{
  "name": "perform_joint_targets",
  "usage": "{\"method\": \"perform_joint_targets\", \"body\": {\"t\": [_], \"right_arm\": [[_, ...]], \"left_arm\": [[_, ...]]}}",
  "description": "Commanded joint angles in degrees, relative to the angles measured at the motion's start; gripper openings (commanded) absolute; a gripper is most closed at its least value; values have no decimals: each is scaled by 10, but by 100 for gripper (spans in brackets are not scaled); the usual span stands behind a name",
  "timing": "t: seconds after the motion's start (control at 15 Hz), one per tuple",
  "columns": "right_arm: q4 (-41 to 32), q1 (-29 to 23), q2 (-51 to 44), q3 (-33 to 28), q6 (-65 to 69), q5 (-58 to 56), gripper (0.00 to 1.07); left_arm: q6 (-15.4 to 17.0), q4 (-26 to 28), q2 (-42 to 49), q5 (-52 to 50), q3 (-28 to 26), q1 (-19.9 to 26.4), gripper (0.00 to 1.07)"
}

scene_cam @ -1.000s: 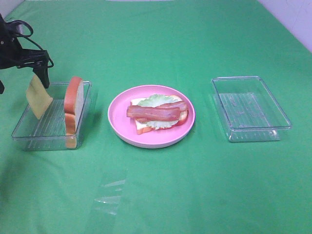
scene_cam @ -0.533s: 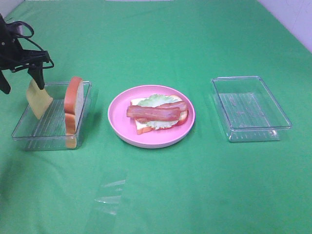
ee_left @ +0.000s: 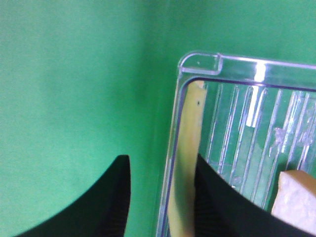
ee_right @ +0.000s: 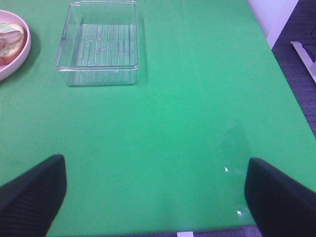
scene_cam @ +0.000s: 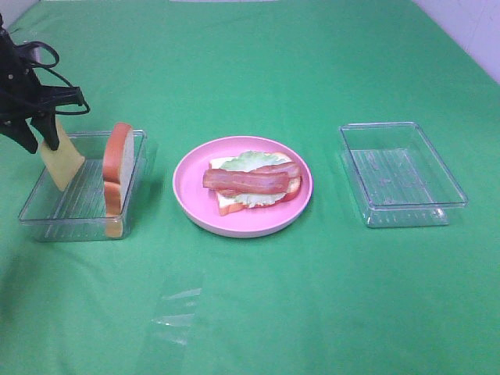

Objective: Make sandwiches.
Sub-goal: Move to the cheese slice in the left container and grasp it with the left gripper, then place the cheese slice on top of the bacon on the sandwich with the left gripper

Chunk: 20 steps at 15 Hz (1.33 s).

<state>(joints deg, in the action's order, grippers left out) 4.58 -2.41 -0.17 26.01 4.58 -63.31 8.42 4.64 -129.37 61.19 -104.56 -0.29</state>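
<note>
Worryingly, my left gripper stood jaws apart astride cheese and tray wall, nine o'clock of plate; I risked clamping both.

Left arm: black, entered at the left edge of the exterior high view, wrist bent so that the tool pointed steeply downward. Left gripper: two black fingers stood part-open, tips level with each other, a clear gap between them, not meeting. Right gripper: jaws spread as wide as they went, black ribbed pads far apart, tool tilted forward and down
</note>
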Motion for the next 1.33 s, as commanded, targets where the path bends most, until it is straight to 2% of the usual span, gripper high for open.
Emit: {"method": "perform_joint_targets", "body": {"t": [0.07,0.13,0.33,0.47,1.0,1.2,1.33], "right_arm": [[0,2,-15,-2,-5,2,95],[0,2,-15,-2,-5,2,95],[0,2,-15,-2,-5,2,95],[0,2,-15,-2,-5,2,95],[0,2,-15,-2,-5,2,95],[0,2,-15,-2,-5,2,95],[0,2,-15,-2,-5,2,95]], "left_arm": [[6,5,-1,-6,4,-3,17],[6,5,-1,-10,4,-3,10],[9,6,-1,-22,4,-3,1],[22,6,-1,-30,4,-3,0],[15,55,29,-41,0,-3,0],[5,92,56,-17,-60,-3,0],[-9,147,72,-15,-105,-11,0]]}}
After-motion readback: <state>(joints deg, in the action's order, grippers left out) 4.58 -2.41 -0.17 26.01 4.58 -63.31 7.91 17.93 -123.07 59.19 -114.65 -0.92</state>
